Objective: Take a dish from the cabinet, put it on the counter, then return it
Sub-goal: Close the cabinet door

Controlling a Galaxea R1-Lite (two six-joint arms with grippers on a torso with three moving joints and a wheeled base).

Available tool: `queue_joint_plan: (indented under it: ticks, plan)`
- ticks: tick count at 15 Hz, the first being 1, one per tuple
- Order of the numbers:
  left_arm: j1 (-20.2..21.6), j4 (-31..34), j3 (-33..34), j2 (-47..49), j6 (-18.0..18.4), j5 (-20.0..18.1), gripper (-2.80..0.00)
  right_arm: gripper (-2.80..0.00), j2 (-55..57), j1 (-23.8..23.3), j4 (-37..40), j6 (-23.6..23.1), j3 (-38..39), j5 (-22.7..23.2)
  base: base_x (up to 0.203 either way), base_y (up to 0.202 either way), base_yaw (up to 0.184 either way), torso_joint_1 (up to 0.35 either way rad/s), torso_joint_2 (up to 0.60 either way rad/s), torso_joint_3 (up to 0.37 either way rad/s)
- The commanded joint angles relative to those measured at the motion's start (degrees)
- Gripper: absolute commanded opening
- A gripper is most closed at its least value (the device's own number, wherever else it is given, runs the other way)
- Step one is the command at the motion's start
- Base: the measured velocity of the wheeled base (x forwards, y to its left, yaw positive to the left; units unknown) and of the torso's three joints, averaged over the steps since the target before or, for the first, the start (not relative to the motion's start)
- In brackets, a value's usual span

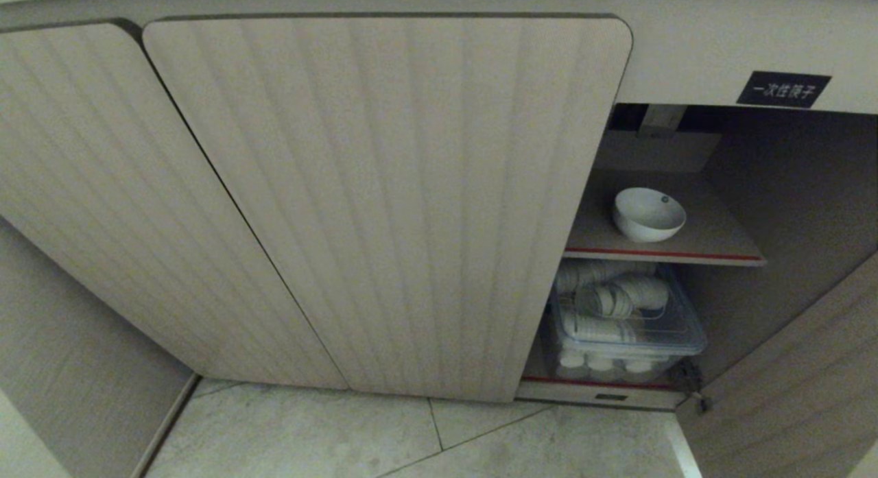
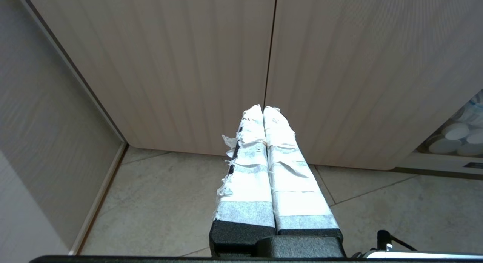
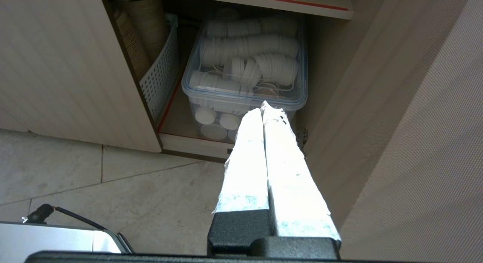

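**Pincers shut and empty, bowl waiting on the shelf**

Right pincer (image 3: 266,108), its fingers wrapped in white tape, is pressed closed on nothing and hangs low before the open side of the low beige wood-grain cabinet with fluted, round-cornered doors (image 1: 384,204), aimed at a clear plastic lidded box of white cup stacks (image 3: 245,70) on the bottom level. Left pincer (image 2: 263,110) is likewise closed and empty, facing the shut doors.

The small plain white round ceramic bowl (image 1: 648,214) sits alone on the red-edged inner shelf (image 1: 720,241) above that box, apart from both pincers. It stands on its foot, mouth up and tipped slightly toward the camera; being round, it has no long axis, only the upright one through its centre.

Glazed ceramic should be stiff, moderately light, slick and liable to chip if knocked on the shelf edge. Its wall looks the best purchase: one finger inside, one outside, pinching the near rim. The pincer would have to open first
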Motion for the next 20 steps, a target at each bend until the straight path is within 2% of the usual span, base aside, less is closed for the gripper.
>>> queue_joint_plan:
  ticks: [1,20]
  plan:
    - [0.02,-0.02,-0.02,-0.02,-0.03,0.00,-2.80,-2.80,0.11,0.04,-0.04,0.01,0.00,0.04,0.000,0.000,0.000,0.000,0.00,0.000]
    - [0.02,-0.11,-0.04,-0.02,-0.11,0.00,-2.80,-2.80,0.11,0.04,-0.04,-0.04,0.00,0.01,0.000,0.000,0.000,0.000,0.00,0.000]
